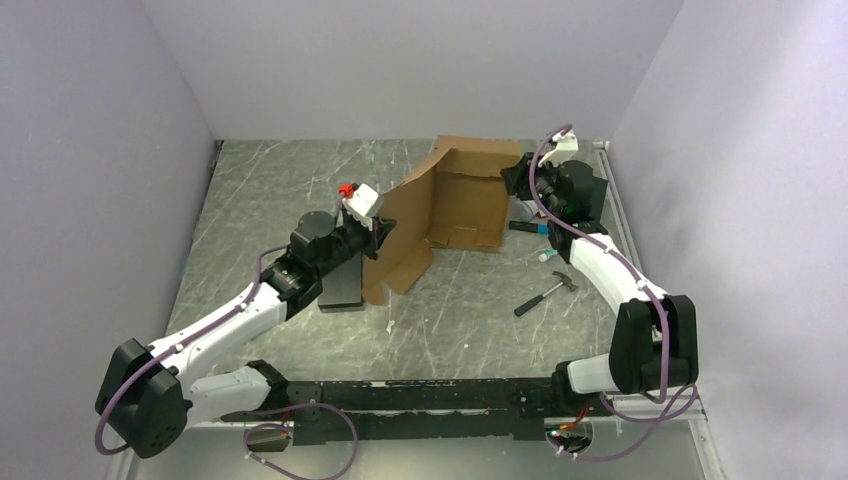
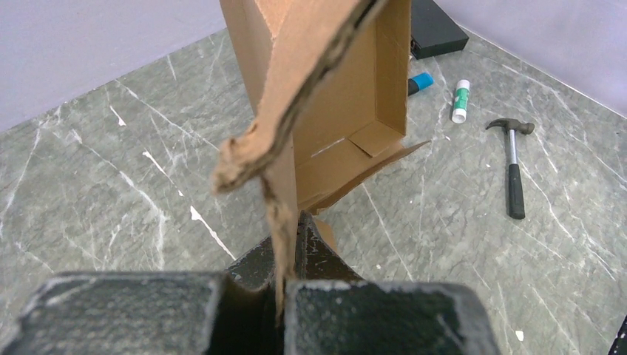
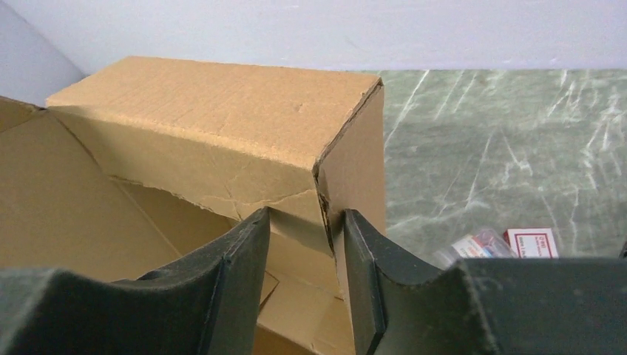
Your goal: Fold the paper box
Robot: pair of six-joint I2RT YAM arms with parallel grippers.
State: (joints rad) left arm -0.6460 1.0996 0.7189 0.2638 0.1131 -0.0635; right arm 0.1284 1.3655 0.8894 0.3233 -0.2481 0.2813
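The paper box is brown corrugated cardboard standing half-formed at the back of the table, with one long panel reaching toward the left arm. My left gripper is shut on the ragged edge of that panel. In the left wrist view the thin panel runs down between the closed fingers of that gripper. My right gripper is at the box's far right corner. In the right wrist view it stands open astride that corner, its right finger against the side wall.
A hammer lies on the marble table right of centre. A black block lies under the left arm. A glue stick, a blue marker and a small printed carton lie near the box's right side. Walls enclose three sides.
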